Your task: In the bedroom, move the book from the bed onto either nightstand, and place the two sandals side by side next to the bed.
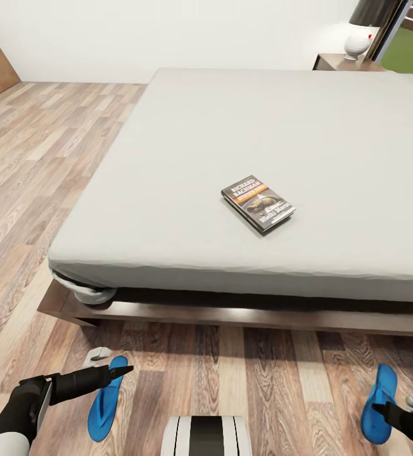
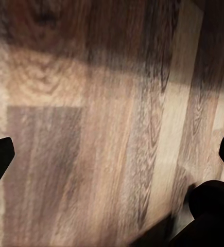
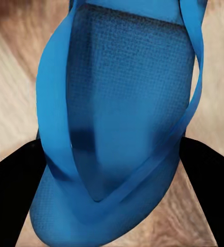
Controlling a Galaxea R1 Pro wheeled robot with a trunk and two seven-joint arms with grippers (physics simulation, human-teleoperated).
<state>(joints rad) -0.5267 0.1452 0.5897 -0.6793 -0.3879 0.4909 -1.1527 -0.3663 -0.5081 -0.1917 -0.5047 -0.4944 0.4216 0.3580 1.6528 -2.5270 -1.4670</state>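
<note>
The right sandal is tilted in front of the bed, and the right end effector holds it, fingers closed on either side of the sole near the toe strap. The grip likely goes best if the fingers stay closed across the narrow sole and lift level. The left sandal lies well apart along the same bed edge, just beside the left end effector, which looks open and empty. The book rests on the bed.
</note>
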